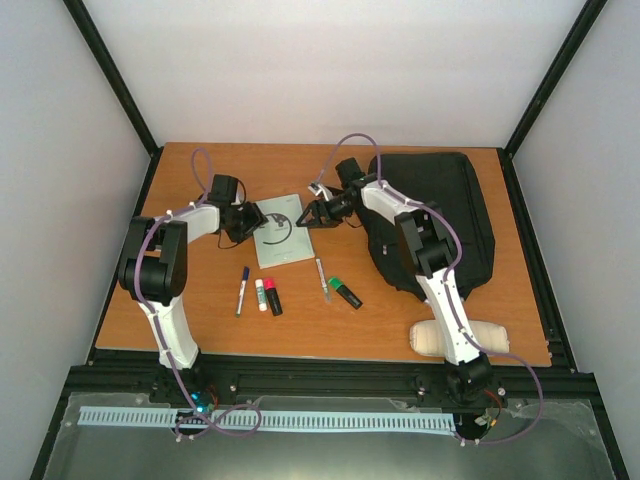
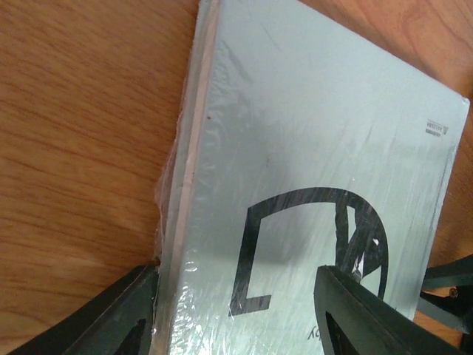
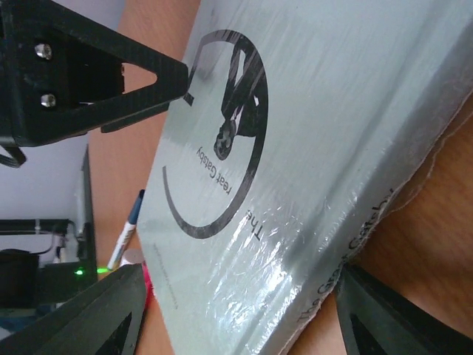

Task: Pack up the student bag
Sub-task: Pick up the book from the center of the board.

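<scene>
lying flat at the far right of the bench (image 1: 200, 290), the student bag (image 1: 440, 210) is to the right of both jaws, its long axis running away from the bases, with the right arm nearer. between the jaws rests a thin shrink-wrapped book (image 1: 281, 240), pale grey, glossy and stiff. the right jaws stand apart astride its spine corner. the left jaws straddle the opposite edge, one finger (image 2: 111, 310) touching; whether they pinch i cannot tell. the bag is soft black fabric, slumped.
</scene>
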Robot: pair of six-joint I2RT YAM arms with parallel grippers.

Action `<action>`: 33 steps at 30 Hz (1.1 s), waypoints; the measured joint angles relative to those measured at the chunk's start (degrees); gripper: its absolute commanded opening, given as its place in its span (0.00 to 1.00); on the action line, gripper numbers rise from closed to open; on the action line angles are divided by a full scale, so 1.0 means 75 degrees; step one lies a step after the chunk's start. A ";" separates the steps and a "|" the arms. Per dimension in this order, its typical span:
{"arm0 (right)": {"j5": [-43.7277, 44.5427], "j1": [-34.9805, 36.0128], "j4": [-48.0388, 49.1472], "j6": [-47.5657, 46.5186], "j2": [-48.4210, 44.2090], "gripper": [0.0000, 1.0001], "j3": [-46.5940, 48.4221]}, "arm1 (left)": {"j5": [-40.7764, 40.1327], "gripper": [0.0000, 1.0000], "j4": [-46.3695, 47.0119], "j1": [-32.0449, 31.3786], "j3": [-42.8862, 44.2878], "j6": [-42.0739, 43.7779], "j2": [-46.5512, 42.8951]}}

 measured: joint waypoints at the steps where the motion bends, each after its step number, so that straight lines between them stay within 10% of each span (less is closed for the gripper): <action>1: -0.0082 -0.0009 -0.0006 0.0087 -0.0003 0.71 -0.0020 | -0.0006 0.60 0.0009 0.0000 -0.0012 0.0000 0.0000; 19: -0.1265 0.0122 0.1431 0.1932 -0.0766 0.65 -0.0192 | 0.0405 0.59 0.1209 -0.0128 -0.0641 -0.0149 -0.0137; 33: 0.1233 0.0463 0.0443 0.1192 -0.1067 0.66 -0.0431 | 0.0300 0.73 0.1262 -0.0289 -0.0813 -0.0280 -0.0321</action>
